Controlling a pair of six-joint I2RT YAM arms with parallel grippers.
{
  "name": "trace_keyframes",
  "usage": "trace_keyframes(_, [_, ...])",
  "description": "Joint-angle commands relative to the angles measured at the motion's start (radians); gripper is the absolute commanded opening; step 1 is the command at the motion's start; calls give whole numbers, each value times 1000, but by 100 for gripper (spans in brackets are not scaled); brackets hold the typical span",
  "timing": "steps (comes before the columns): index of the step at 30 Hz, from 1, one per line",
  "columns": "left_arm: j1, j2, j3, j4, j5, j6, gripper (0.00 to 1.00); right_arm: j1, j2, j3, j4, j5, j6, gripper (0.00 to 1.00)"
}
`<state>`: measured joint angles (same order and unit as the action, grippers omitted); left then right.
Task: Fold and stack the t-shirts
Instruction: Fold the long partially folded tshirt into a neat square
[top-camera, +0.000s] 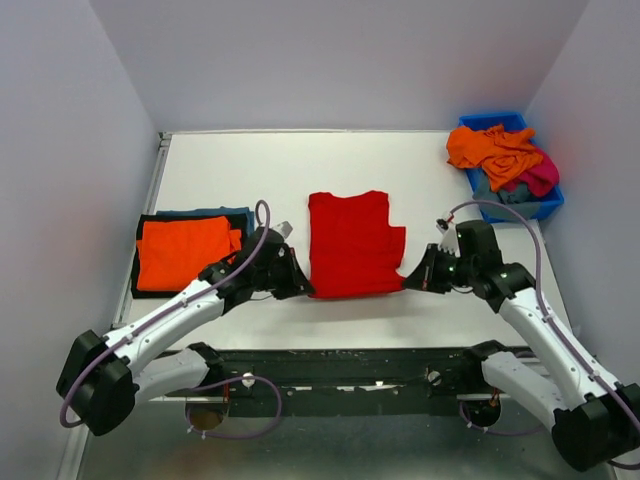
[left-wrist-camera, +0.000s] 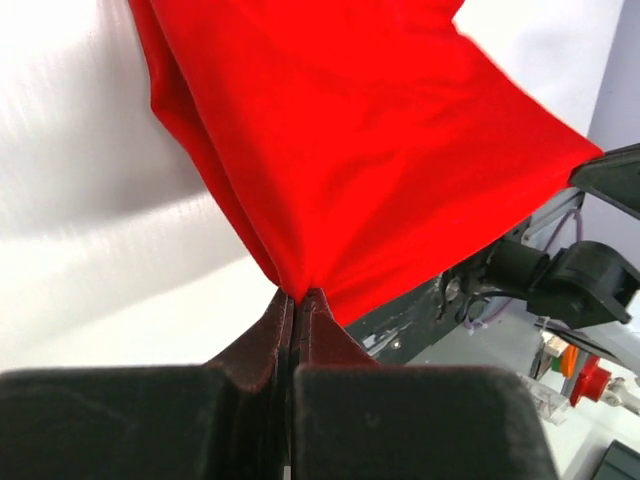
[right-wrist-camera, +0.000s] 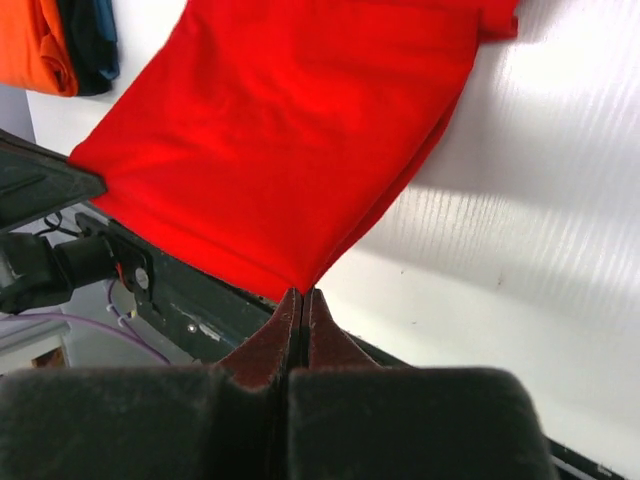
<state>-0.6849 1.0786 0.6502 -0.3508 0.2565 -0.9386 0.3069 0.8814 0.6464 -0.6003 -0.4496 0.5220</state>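
A bright red t-shirt lies partly folded in the middle of the table. My left gripper is shut on its near left corner. My right gripper is shut on the near right corner. Both near corners are lifted off the table, with the cloth stretched between the two grippers. At the left lies a stack with a folded orange t-shirt on top of a teal-blue one and a dark one. The stack also shows in the right wrist view.
A blue plastic bin at the back right holds crumpled orange, magenta and grey shirts. The dark base rail runs along the near edge of the table. Grey walls enclose the table at the left, back and right.
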Motion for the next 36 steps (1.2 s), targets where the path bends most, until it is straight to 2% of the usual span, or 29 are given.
trace_keyframes(1, [21, -33, 61, -110, -74, -6, 0, -2, 22, 139, -116, 118, -31, 1])
trace_keyframes(5, [161, 30, 101, 10, 35, 15, 0, -9, 178, 306, -90, 147, -51, 1])
trace_keyframes(10, [255, 219, 264, 105, 44, 35, 0, -49, 425, 482, -41, 150, -59, 1])
trace_keyframes(14, [297, 387, 365, 216, 58, -2, 0, -68, 600, 613, -26, 151, -57, 1])
trace_keyframes(24, [341, 803, 712, 233, 52, -19, 0, -159, 985, 912, -18, 108, -37, 1])
trace_keyframes(29, [361, 1046, 940, 205, 82, -29, 0, -204, 1246, 1117, -16, -10, -30, 1])
trace_keyframes(32, [370, 1083, 974, 236, 87, -43, 0, -206, 1359, 1229, 7, -76, -30, 1])
trace_keyframes(36, [378, 1048, 925, 268, 69, -39, 0, -206, 1423, 1314, 25, -139, -42, 1])
